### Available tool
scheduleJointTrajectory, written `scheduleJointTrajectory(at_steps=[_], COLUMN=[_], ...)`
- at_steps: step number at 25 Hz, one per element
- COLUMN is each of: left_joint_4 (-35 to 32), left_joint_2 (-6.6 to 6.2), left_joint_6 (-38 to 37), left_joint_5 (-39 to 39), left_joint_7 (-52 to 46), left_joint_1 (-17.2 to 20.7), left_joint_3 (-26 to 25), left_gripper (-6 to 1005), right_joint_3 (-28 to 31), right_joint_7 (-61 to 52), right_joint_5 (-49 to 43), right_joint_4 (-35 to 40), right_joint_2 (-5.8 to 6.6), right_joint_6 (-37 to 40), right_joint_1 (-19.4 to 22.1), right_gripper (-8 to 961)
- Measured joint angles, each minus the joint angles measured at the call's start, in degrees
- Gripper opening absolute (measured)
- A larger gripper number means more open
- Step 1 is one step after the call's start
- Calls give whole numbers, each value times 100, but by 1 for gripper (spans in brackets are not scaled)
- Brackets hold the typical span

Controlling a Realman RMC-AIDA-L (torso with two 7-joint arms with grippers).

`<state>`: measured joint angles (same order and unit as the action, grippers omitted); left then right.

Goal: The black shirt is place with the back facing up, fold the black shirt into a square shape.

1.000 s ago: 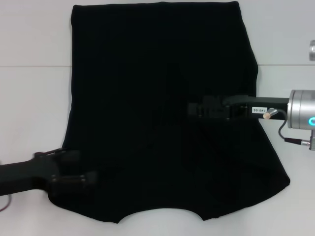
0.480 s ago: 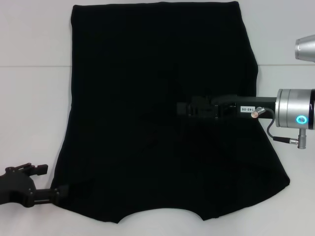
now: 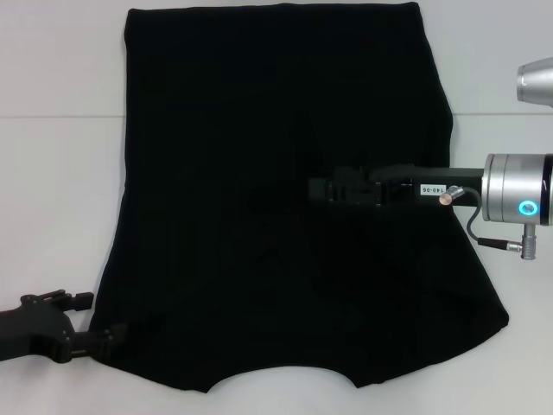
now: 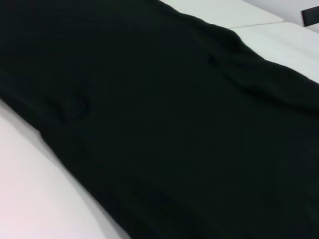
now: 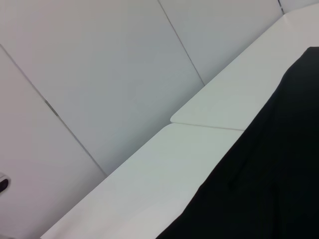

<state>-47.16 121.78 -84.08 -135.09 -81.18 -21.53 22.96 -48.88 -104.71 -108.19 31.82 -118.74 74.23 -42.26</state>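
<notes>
The black shirt (image 3: 276,156) lies flat across the white table, its curved neckline at the near edge. It also fills the left wrist view as dark cloth (image 4: 174,114) and takes a corner of the right wrist view (image 5: 269,194). My left gripper (image 3: 102,318) sits low at the shirt's near-left corner, open, with one finger on the bare table and the other at the cloth's edge. My right gripper (image 3: 321,190) reaches in from the right and hovers over the middle of the shirt, black against black.
White table (image 3: 52,199) shows on both sides of the shirt, with a seam line running across it. A silver arm segment (image 3: 536,82) is at the far right. Grey wall panels (image 5: 99,64) stand behind the table.
My left gripper has pulled back leftward off the shirt's near-left corner to its edge. The right gripper has slid a little further left over the shirt.
</notes>
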Motion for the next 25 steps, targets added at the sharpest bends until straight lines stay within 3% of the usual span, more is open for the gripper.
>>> scheduleJointTrajectory(at_steps=[2, 8, 19, 25], left_joint_4=[8, 7, -7, -1], left_joint_2=[5, 4, -11, -2], left_joint_6=[93, 136, 86, 77], left_joint_5=[-22, -81, -80, -78], left_joint_7=[-46, -86, -90, -91], left_joint_1=[-7, -9, -1, 0], left_joint_3=[22, 39, 22, 23], left_gripper=[935, 775, 302, 184], right_joint_3=[8, 18, 12, 37], right_joint_7=[0, 0, -50, -101], right_joint_5=[0, 0, -11, -26], right_joint_4=[0, 0, 0, 1], right_joint_2=[1, 7, 38, 136], right_joint_6=[6, 15, 0, -27], right_joint_1=[13, 32, 39, 124], right_gripper=[821, 821, 820, 820])
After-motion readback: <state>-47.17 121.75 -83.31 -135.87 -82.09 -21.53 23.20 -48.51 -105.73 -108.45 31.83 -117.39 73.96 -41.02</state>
